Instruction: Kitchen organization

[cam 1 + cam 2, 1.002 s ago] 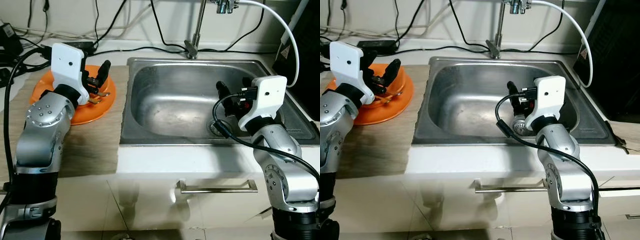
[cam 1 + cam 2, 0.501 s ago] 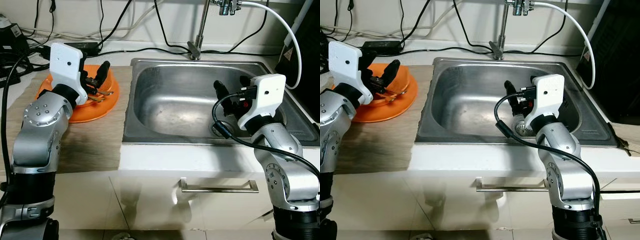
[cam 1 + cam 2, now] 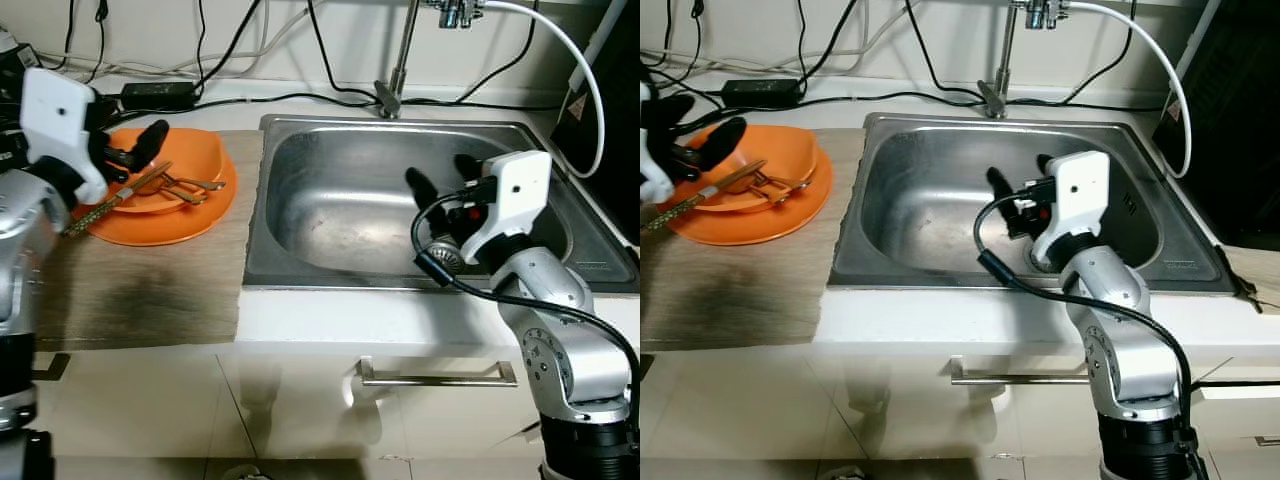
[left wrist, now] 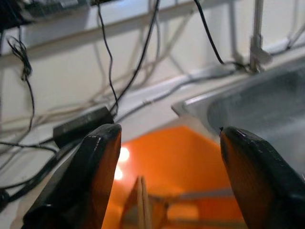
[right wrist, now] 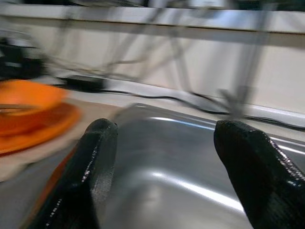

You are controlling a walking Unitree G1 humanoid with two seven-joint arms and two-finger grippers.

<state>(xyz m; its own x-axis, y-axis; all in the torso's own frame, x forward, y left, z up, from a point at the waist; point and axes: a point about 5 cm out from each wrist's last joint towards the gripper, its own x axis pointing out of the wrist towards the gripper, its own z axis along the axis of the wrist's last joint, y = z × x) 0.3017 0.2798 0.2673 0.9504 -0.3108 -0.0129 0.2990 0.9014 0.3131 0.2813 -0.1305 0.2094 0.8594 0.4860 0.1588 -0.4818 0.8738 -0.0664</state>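
Observation:
An orange plate (image 3: pixel 205 205) with an orange bowl (image 3: pixel 190 150) on it sits on the counter left of the steel sink (image 3: pixel 340 215). A fork (image 3: pixel 190 183) and a pair of wooden chopsticks (image 3: pixel 115 198) lie in the bowl, the chopsticks poking out over the plate's left rim. My left gripper (image 3: pixel 698 125) hovers over the bowl's left rim, open and holding nothing; its wrist view looks down on the bowl (image 4: pixel 181 162) between the fingers. My right gripper (image 3: pixel 438 172) hangs open over the right half of the sink basin, near the drain (image 3: pixel 447 255).
A faucet (image 3: pixel 398 60) rises behind the sink, with a white hose (image 3: pixel 585 70) curving right. Black cables and a power adapter (image 3: pixel 160 95) run along the back wall. A wood-look mat (image 3: pixel 150 280) covers the counter in front of the plate. A drawer handle (image 3: pixel 435 376) is below.
My left gripper has pulled back to the left rim of the bowl, and the chopsticks and fork now lie loose in it. My right gripper has swung slightly left over the sink.

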